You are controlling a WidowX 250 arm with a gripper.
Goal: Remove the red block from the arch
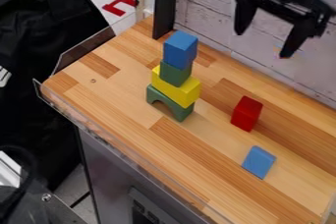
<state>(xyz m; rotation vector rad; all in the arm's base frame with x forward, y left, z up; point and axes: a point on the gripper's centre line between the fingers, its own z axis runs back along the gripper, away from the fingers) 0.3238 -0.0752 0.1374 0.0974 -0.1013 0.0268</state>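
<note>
High at the upper right of the camera view hangs the gripper (264, 39), open, its two fingers wide apart with nothing between them. Below it, on the wooden surface, stands a red block (246, 113), well apart from the gripper. To its left is a stack: a green arch (169, 103) at the bottom, a yellow block (176, 87) across it, a green block (175, 73) above that, and a blue block (181, 49) on top. The red block does not touch the arch or the stack.
A flat blue block (259, 162) lies toward the lower right of the wooden counter (131, 115). A white plank wall (210, 14) and a black post (164, 4) stand behind. A clear rim (125, 150) runs along the front edge.
</note>
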